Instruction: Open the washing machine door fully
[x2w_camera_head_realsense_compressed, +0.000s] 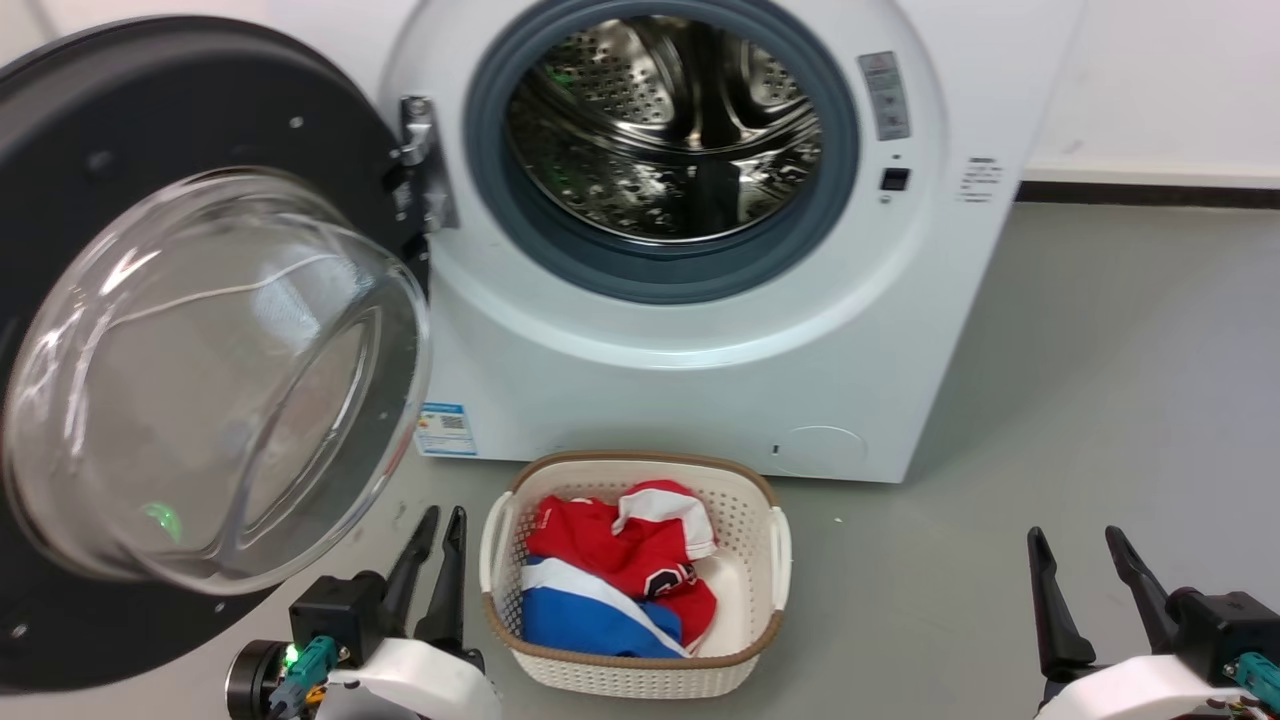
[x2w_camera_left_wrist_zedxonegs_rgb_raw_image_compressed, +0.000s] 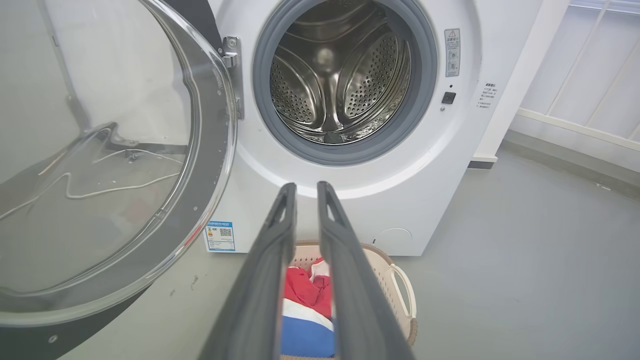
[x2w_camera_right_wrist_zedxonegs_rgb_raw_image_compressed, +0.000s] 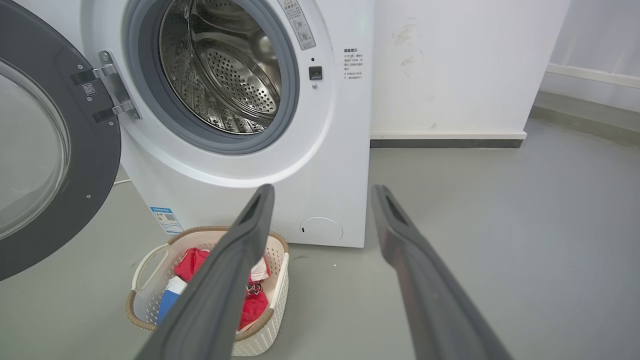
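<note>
The washer (x2w_camera_head_realsense_compressed: 700, 380) is taken as the landmark. Its mouth is uncovered, so the drum (x2w_camera_head_realsense_compressed: 665, 130) is exposed for loading.

The door (x2w_camera_head_realsense_compressed: 205, 360) is found at the washer's left, hung from the washer's left edge and turned well away from the mouth, with its glass bowl facing outward. The task is judged done or nearly so. Whether any travel is left cannot be told.

The basket (x2w_camera_head_realsense_compressed: 640, 685) is set on the floor just before the washer, below its mouth, presumably so that the clothes (x2w_camera_head_realsense_compressed: 620, 570) in it can be lifted straight up into the drum.

The right gripper (x2w_camera_head_realsense_compressed: 1073, 535) is held low, before the washer's right corner and well apart from it. Its jaws are spread and nothing is gripped.

The left gripper (x2w_camera_head_realsense_compressed: 445, 515) is held low, before the washer's left side, under the door's bottom edge and touching neither. Its jaws are drawn almost together with a thin gap, and nothing is grasped. Both are judged to be parked clear of the door's path.

The hinge (x2w_camera_head_realsense_compressed: 420, 160) is fixed at the left of the washer's mouth and carries the door's weight.
</note>
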